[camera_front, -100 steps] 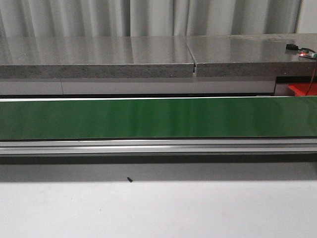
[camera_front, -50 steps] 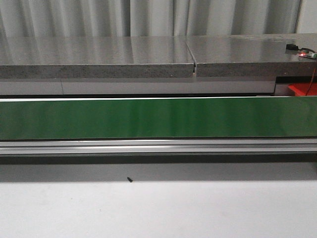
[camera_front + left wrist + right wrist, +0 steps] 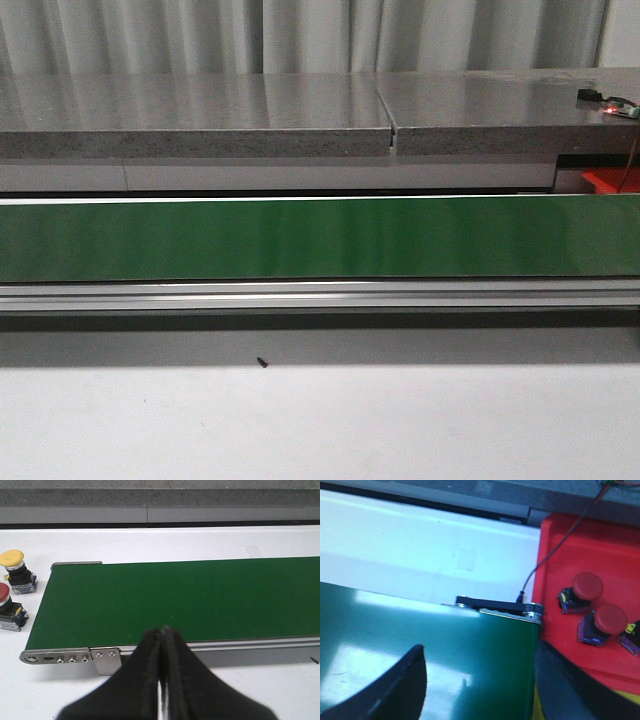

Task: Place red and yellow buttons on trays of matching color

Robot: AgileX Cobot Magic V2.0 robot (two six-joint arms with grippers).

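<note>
In the left wrist view a yellow button point(image 3: 15, 564) and a red button point(image 3: 6, 606) stand on the white table beside the end of the green belt point(image 3: 175, 600). My left gripper point(image 3: 162, 632) is shut and empty, held well above the table. In the right wrist view the red tray point(image 3: 590, 545) holds two red buttons point(image 3: 587, 586) point(image 3: 610, 619), with part of another at the frame edge. My right gripper point(image 3: 480, 680) hangs open and empty over the belt's end beside that tray. A yellow sliver point(image 3: 538, 707) shows beside its finger. Neither gripper appears in the front view.
The green conveyor belt point(image 3: 320, 238) runs across the table with a metal rail point(image 3: 320, 295) in front. A grey counter point(image 3: 200, 115) lies behind. A cable point(image 3: 555, 545) crosses the red tray. A corner of the red tray point(image 3: 608, 180) shows at the far right.
</note>
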